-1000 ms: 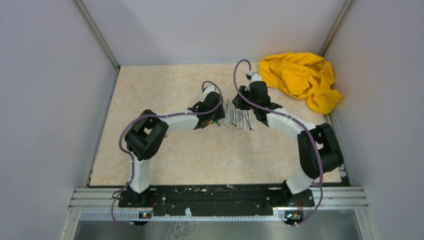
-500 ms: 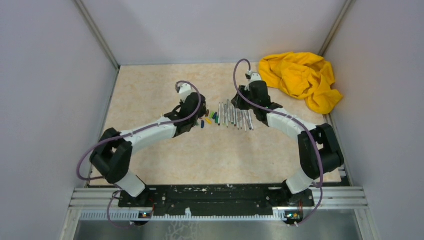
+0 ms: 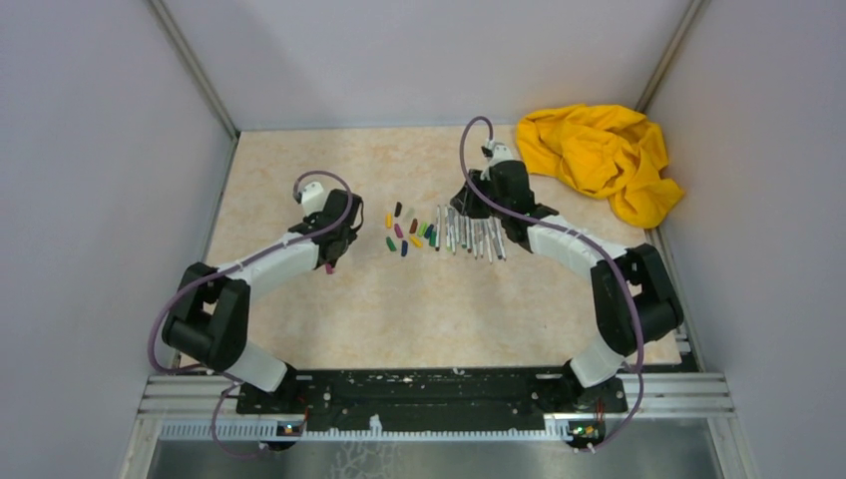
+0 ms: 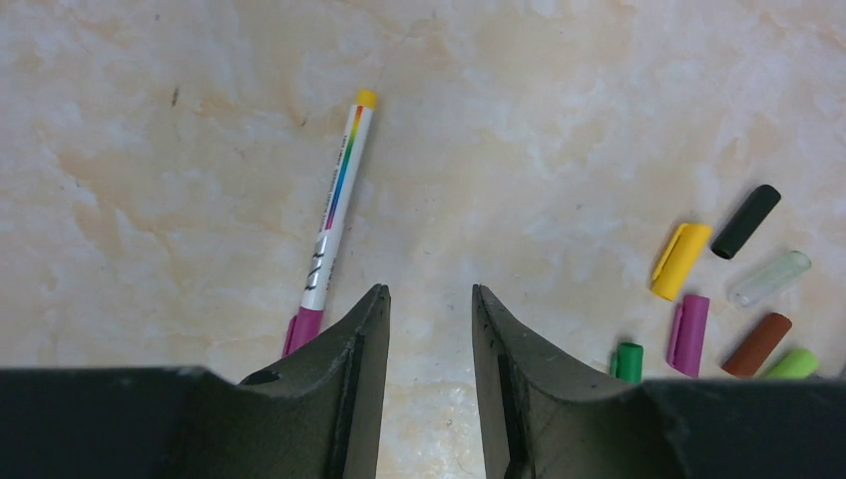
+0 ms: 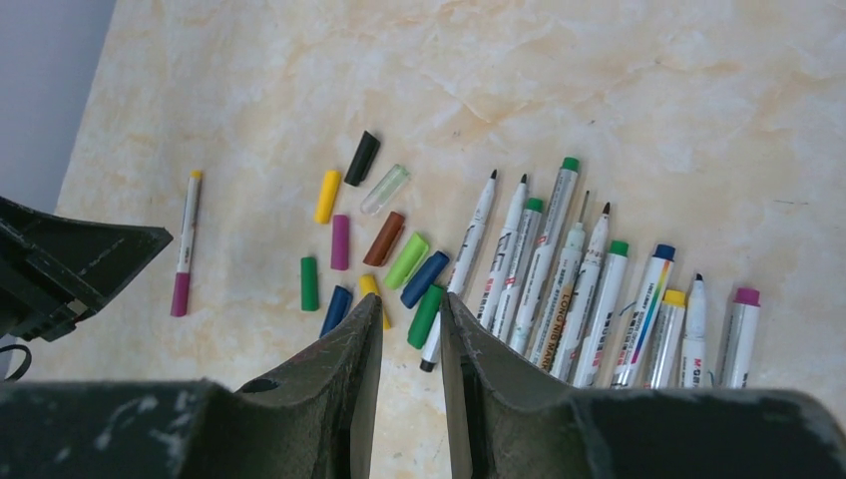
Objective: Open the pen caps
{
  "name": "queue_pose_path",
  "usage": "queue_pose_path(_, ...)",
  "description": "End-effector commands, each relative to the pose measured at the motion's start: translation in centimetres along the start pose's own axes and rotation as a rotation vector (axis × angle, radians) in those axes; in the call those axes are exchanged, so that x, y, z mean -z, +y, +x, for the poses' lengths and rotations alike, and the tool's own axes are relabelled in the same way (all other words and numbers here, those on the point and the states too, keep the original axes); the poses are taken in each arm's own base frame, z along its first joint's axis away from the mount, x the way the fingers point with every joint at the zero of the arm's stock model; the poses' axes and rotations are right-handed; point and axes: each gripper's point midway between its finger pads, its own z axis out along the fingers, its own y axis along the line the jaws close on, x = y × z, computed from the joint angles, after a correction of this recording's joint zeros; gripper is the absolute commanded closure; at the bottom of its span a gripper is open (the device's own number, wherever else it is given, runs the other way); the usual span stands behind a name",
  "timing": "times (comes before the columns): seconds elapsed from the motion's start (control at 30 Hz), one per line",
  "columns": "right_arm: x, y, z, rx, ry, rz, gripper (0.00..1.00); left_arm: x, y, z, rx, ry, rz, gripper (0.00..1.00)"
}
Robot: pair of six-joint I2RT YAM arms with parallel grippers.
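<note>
My left gripper [image 4: 427, 299] hangs low over the table [image 4: 559, 120]. Its two fingers are parted by a narrow gap with only bare marble between them, so I hold nothing. Just beside one finger lies a single pen [image 4: 337, 200], white with a rainbow stripe and a yellow end. Its magenta cap [image 4: 302, 327] is on and partly hidden under that finger. The loose pen caps [image 4: 680, 261] lie on the other side, toward the right edge, well apart from my tips. Yellow, black, clear, purple, brown and two greens show here.

My right gripper [image 5: 410, 299] is likewise parted and empty, hovering over one edge of that same scatter. A blue cap and a green one lie just beyond the gap. Just beside the scatter, toward the right edge, is the row of pens [image 5: 569, 269], uncapped and side by side. Seen from above, caps and pens sit mid-table, nearer the far edge than the near one. A yellow cloth [image 3: 599, 155] is bunched in the far right corner.
</note>
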Motion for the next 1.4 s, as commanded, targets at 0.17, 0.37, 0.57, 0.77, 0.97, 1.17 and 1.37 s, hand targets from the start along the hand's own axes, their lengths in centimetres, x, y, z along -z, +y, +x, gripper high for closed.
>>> queue_pose_path(0.17,-0.6,2.7,-2.6,0.012,-0.072,-0.079,0.72,-0.9,2.1,-0.2,-0.006,0.049,-0.067,0.58)
queue_pose_path(0.37,-0.8,2.8,-2.5,0.013,-0.070,-0.087,0.72,-2.3,3.4,0.0,0.006,0.075,-0.084,0.59)
queue_pose_path(0.57,-1.0,2.6,-2.3,0.013,-0.066,-0.083,0.72,-3.6,4.1,-0.3,0.004,0.089,-0.094,0.59)
queue_pose_path(0.77,-1.1,2.5,-2.3,0.014,-0.066,-0.082,0.72,-4.8,4.5,0.4,-0.010,0.119,-0.106,0.58)
queue_pose_path(0.97,-1.1,2.5,-2.3,0.017,-0.066,-0.080,0.72,-5.9,4.3,0.6,-0.022,0.132,-0.108,0.59)
queue_pose_path(1.17,-1.3,2.4,-2.2,0.017,-0.063,-0.078,0.72,-6.5,4.7,1.5,-0.048,0.172,-0.117,0.63)
queue_pose_path(1.37,-1.0,2.3,-2.0,0.015,-0.059,-0.076,0.72,-6.8,5.2,3.6,-0.082,0.250,-0.117,0.71)
